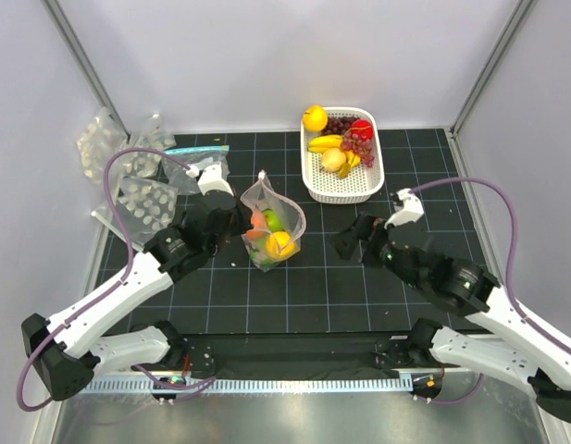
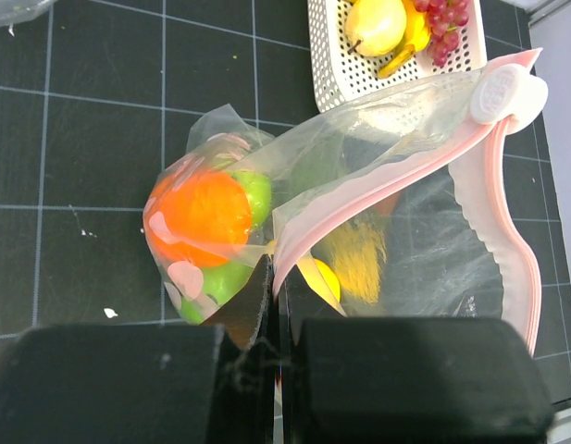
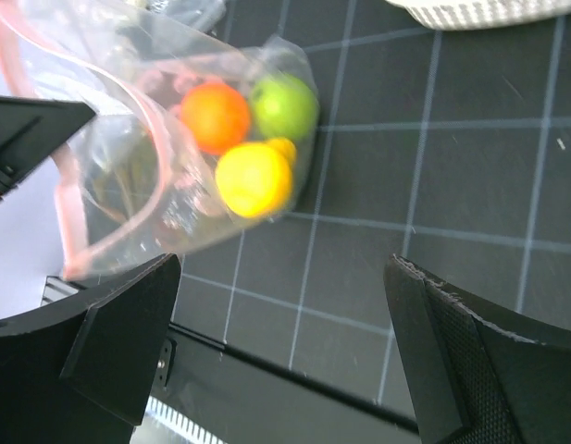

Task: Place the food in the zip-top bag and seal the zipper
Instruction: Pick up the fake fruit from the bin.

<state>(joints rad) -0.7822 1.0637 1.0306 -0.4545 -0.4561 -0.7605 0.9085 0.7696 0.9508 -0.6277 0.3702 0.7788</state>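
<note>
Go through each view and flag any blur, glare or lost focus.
Top external: sharp and evenly lit, only soft shadows. Left wrist: the zip-top bag is crisp, with sheen on its plastic; the left fingers are a dark mass with little detail. Right wrist: softest of the three, the fruit in the bag slightly smeared, the right fingers soft-edged.

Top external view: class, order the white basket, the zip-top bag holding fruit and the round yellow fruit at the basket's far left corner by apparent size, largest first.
1. white basket
2. zip-top bag, a little smaller; it stands crumpled, so this is close
3. round yellow fruit, plainly smallest
</note>
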